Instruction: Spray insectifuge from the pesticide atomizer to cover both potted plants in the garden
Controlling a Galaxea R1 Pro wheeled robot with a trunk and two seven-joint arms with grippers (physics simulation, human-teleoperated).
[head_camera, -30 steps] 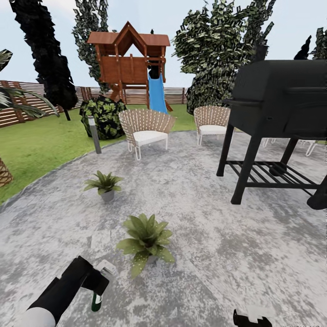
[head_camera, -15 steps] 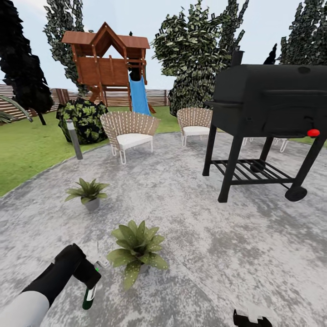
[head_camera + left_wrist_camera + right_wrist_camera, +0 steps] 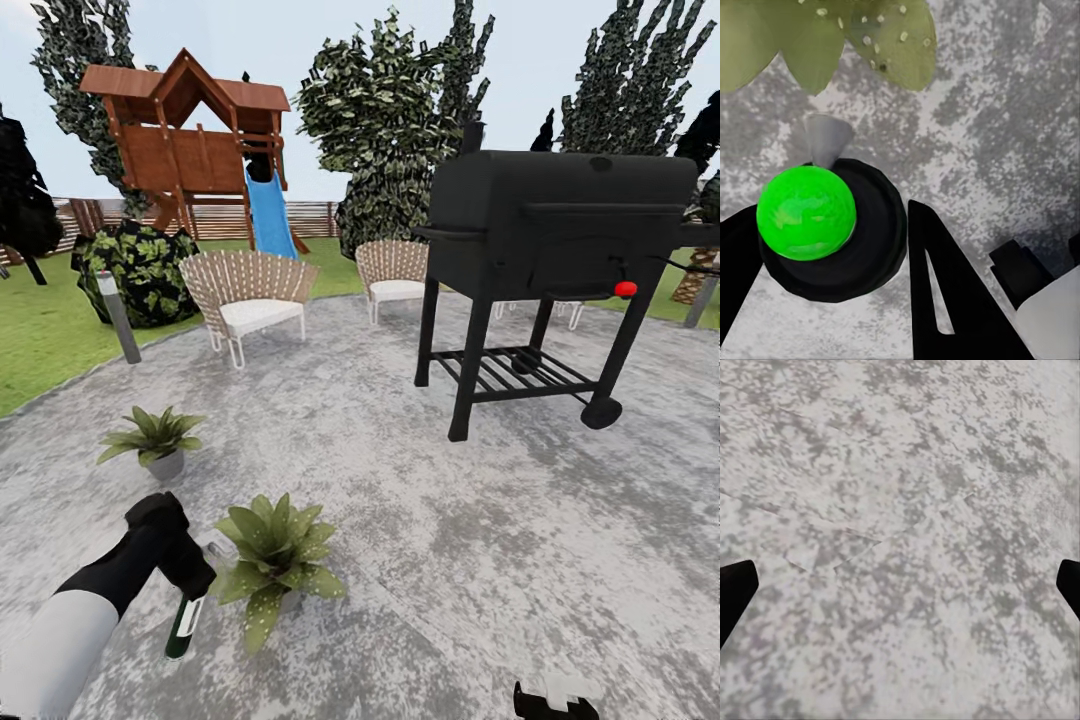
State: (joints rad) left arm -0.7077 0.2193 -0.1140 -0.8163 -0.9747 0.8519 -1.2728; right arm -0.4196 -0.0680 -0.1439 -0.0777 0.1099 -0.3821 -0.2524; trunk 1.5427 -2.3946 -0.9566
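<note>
- the left gripper (image 3: 185, 585) is closed on the atomizer (image 3: 183, 625), down low over the patio (image 3: 420, 520)
- the atomizer hangs below the gripper, tilted, with its dark green body pointing down at the ground
- in the left wrist view the atomizer (image 3: 817, 225) looks like a bright green ball on a round black part, with a grey cone poking out toward the leaves
- black fingers (image 3: 945, 292) sit on both sides of the atomizer
- the near plant (image 3: 272, 555) is just beside the atomizer, on its right
- its spotted leaves (image 3: 881, 37) show in the left wrist view, close past the grey cone
- the far plant (image 3: 155, 440) sits in a small grey pot, further out on the patio and apart from the near plant
- the right gripper (image 3: 900, 585) is open, with only its dark tips at the two edges of its view
- under the right gripper is bare grey patio (image 3: 900, 510)
- a bit of the right gripper (image 3: 555, 698) peeks in at the bottom of the head view
- a big black grill (image 3: 560, 260) stands on the patio on the right
- two chairs (image 3: 245, 295) stand at the far edge of the patio
- a grey lamp post (image 3: 118, 315) stands by the grass (image 3: 40, 345)
- a dark bush (image 3: 140, 270) sits behind the lamp post
- a wood play house with a blue slide (image 3: 265, 215) is at the back, by the fence (image 3: 310, 215)
</note>
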